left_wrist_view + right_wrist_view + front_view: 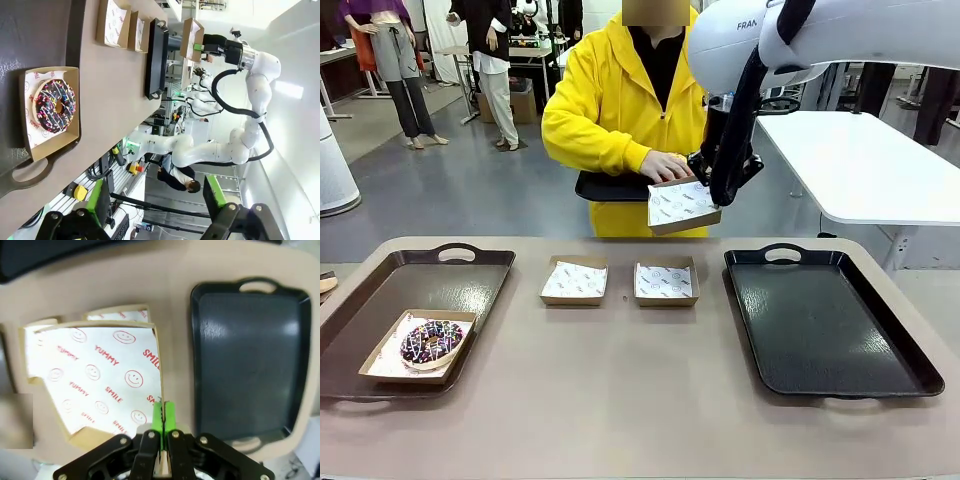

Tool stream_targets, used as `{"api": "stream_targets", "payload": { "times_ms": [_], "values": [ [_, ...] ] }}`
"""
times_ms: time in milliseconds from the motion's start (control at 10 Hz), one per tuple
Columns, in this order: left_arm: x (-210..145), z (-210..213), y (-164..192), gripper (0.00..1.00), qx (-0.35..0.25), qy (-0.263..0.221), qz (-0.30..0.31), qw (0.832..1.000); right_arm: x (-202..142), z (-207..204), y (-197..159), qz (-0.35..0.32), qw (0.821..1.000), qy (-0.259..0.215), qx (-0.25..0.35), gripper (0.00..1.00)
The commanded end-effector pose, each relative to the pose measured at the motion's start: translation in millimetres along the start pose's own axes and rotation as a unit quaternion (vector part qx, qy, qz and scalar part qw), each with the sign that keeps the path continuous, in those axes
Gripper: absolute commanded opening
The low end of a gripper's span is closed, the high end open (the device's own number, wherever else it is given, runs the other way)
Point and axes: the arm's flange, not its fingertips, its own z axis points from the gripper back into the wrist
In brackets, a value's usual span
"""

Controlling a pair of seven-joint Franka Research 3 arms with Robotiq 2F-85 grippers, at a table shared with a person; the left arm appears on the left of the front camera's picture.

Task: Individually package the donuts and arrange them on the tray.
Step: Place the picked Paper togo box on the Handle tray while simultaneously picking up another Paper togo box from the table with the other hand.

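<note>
Nearest the lens: bare worktop [620,410]; at 8 o'clock on it a dark tray [360,300]; on that tray's near end an open cardboard box [382,365] lined with printed paper; the donut [431,340] lies flat inside it, chocolate glaze with white and pink sprinkles, hole up.

Mid worktop, toward 12 o'clock: two empty boxes side by side, near each other but apart, left one [574,280], right one [665,281], same paper lining; black tray [830,330] at 3 o'clock, long side running away from the camera, handle at the far end.

Right arm comes in from 1 o'clock; right hand [713,193] clamped on the side wall of a raised box [680,205]; box is up in the air past the far edge, tilted, lining toward the camera; right wrist view: green pads [169,415] pressed together on the cardboard rim at 6 o'clock, raised box [95,380] spreading to 10 o'clock, black tray below at 3 o'clock.

Person in yellow hoodie [610,100] at 12 o'clock; person's hand [665,165] is behind the raised box; a small black tray [610,187] is at the person's waist, just left of the box.

Left wrist view: left hand [157,202] with fingers wide apart, green pads [97,200] at 6 o'clock, nothing between them; donut in its box at 9 o'clock, well apart from that hand.
</note>
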Motion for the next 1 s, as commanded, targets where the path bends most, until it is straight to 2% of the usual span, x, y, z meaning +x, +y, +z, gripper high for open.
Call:
{"api": "stream_targets", "payload": {
  "times_ms": [0,900],
  "values": [
    [-3.1,0.9,-2.4,0.98,-0.004,-0.003,-0.006,1.0,-4.8,5.1,-1.9,-0.004,1.0,-0.002,0.008,0.0],
    [-3.1,0.9,-2.4,0.98,-0.004,-0.003,-0.006,1.0,-4.8,5.1,-1.9,-0.004,1.0,-0.002,0.008,0.0]
  ]
}}
